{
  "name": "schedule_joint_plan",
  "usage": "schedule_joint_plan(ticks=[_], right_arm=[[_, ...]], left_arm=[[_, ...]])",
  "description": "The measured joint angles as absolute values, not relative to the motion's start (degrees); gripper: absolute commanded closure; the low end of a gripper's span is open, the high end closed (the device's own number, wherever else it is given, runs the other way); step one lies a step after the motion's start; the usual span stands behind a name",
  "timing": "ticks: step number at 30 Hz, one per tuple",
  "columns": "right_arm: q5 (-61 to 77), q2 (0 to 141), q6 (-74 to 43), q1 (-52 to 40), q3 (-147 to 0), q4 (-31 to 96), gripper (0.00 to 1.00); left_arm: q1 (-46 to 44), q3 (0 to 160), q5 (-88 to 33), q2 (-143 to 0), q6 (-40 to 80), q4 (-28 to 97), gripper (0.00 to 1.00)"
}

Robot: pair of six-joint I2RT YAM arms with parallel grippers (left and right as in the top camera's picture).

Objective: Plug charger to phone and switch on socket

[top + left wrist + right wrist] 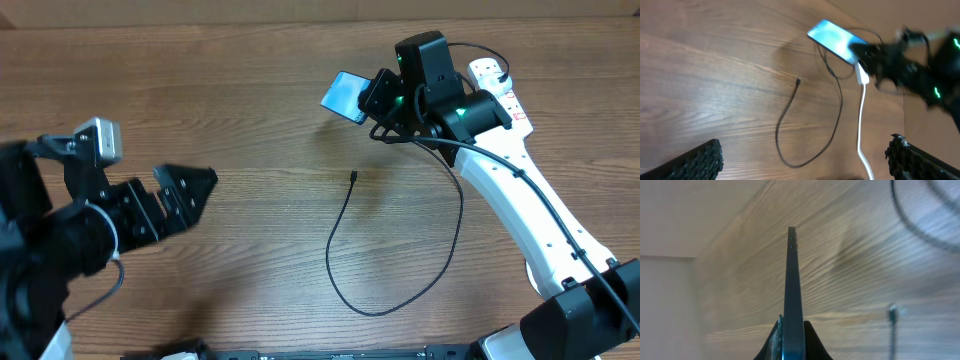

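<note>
Slackness marks the thin black charger cable [329, 258] looped on the brown wooden surface [230, 110], so the spread left claw [195, 200] should pinch just behind its stiff connector tip [354, 178], while the right claw [372, 100] clamps the slim blue-screened phone [345, 96] above the surface.

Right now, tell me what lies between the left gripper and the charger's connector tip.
Nothing but bare wooden table lies between the left gripper and the charger's connector tip. The overhead view shows this stretch, and the left wrist view agrees.
</note>
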State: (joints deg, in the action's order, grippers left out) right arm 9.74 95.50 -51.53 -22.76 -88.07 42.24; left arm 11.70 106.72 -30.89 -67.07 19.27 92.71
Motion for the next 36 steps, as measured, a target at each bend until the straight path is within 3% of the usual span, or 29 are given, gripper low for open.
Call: schedule_joint_plan(ticks=[7,11,25,33,36], right_arm=[[17.54,95.50,-63.61,-22.76,-88.07,38.11,0.96],[20.01,95.50,-70.37,-22.76,-88.07,38.20,0.96],[28.14,95.50,-90.83,-22.76,-88.07,38.11,0.96],[31.00,95.50,-93.69,-22.83,-88.07,37.10,0.96],[31.59,95.50,-94.11,-23.00,-88.07,37.01,0.96]], left_arm=[[11.70,98.85,-30.37,-73.71,43.66,87.31,0.05],[11.55,96.23,-36.07,-78.85,52.36,81.97,0.09],[1.48,95.57,-55.35,-96.18,61.65,64.29,0.15],[-3.49,95.44,-58.33,-100.77,69.14,55.11,0.18],[-4.54,95.29,-58.48,-101.06,72.27,51.51,0.24]])
